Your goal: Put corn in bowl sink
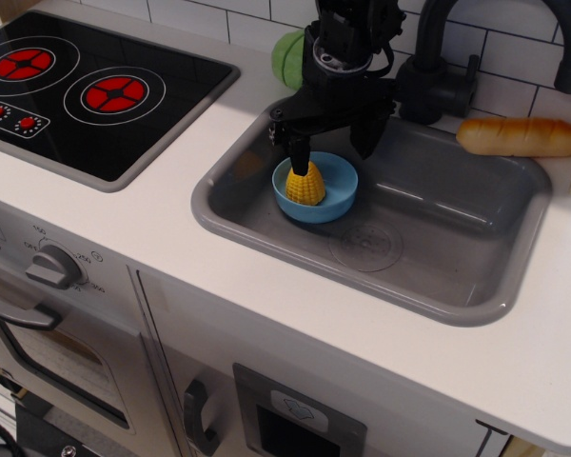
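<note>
The yellow corn (305, 183) stands point-up inside the light blue bowl (335, 195), at the bowl's left side. The bowl sits on the floor of the grey sink (438, 238), near its back left corner. My black gripper (331, 145) hangs just above the bowl with its fingers spread apart. One finger (296, 150) is right above the corn's tip; the other is well clear of it. Nothing is held.
A green toy cabbage (288, 55) sits behind the sink at the left. The black faucet (438, 67) rises at the sink's back edge. A tan bread loaf (520, 136) lies at the back right. A black stove top (86, 86) is to the left.
</note>
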`<state>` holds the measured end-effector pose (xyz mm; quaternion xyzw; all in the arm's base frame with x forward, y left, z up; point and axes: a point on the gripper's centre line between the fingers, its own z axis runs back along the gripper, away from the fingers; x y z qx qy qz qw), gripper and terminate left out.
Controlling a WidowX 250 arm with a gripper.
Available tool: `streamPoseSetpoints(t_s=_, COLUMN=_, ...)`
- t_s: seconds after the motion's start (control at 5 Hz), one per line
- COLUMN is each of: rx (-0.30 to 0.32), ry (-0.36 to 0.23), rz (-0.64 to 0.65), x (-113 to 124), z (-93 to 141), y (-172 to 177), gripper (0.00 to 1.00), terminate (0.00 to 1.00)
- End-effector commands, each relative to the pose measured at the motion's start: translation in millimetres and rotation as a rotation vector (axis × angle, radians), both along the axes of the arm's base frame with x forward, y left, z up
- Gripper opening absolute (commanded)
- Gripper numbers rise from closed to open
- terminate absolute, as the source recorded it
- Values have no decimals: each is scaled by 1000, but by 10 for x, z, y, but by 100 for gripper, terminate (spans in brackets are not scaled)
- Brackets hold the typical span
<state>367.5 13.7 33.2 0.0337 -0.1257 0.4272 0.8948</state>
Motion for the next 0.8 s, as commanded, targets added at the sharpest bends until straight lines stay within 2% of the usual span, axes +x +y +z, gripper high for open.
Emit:
streamPoseSetpoints(t_s=0.0, rx=-8, ry=-67, rz=10, x=13, z=284, y=44, gripper=100, terminate=0)
streamPoseSetpoints(t_s=0.2, rx=-8, ry=-29, rz=25, x=-40, z=416, y=19, gripper=100, terminate=0)
streamPoseSetpoints(t_s=0.4, rx=-8, ry=-29, rz=25, x=-40, z=416, y=19, gripper=100, terminate=0)
streamPoseSetpoints(t_s=0.6, rx=-8, ry=-29, rz=25, x=-40, z=416, y=19, gripper=100, terminate=100)
